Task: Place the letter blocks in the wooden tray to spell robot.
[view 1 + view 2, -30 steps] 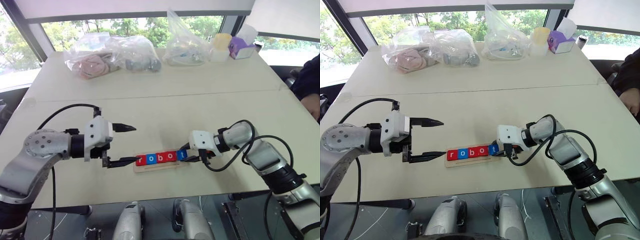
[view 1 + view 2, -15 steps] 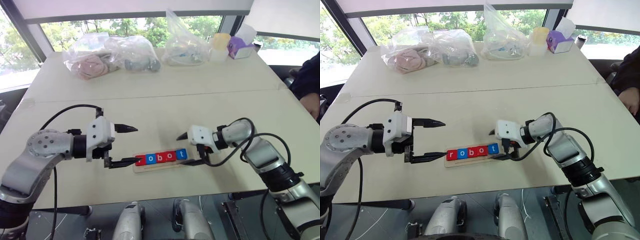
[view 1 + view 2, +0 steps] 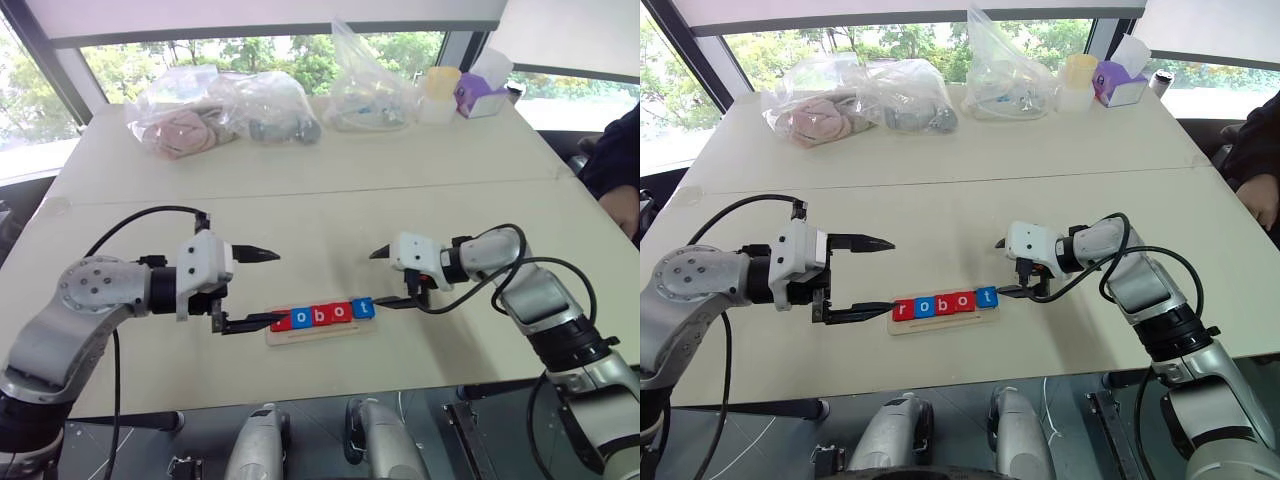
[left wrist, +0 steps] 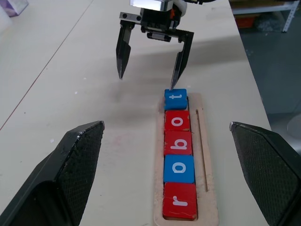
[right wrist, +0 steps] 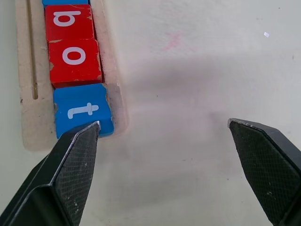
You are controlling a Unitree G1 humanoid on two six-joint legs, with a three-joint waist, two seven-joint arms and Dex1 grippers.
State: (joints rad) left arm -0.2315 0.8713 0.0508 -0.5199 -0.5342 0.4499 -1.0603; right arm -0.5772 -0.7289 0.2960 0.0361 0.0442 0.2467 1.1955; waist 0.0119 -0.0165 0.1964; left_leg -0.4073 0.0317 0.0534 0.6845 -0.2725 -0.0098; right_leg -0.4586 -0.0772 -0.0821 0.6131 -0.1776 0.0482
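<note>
The wooden tray [image 3: 322,330] lies near the table's front edge. In it five letter blocks sit in a row: red r [image 4: 178,201], blue o [image 4: 178,168], red b [image 4: 178,142], red o [image 4: 177,120], blue t [image 4: 175,99]. The t block [image 5: 83,110] is at the right end and reaches the tray's end rim. My left gripper [image 3: 271,288] is open at the tray's left end, its lower finger close to the r block. My right gripper [image 3: 377,279] is open just right of the t block with nothing held; its lower fingertip is near that block's corner.
Clear plastic bags [image 3: 215,105] [image 3: 365,85], a yellow cup [image 3: 440,95] and a purple box [image 3: 482,95] stand along the table's far edge. A person's arm [image 3: 615,170] shows at the right edge. Bare tabletop lies between the tray and the bags.
My right gripper opened and let go of the blue t block, which stays at the tray's right end. It then drew back a little up and to the right. The left gripper kept still.
</note>
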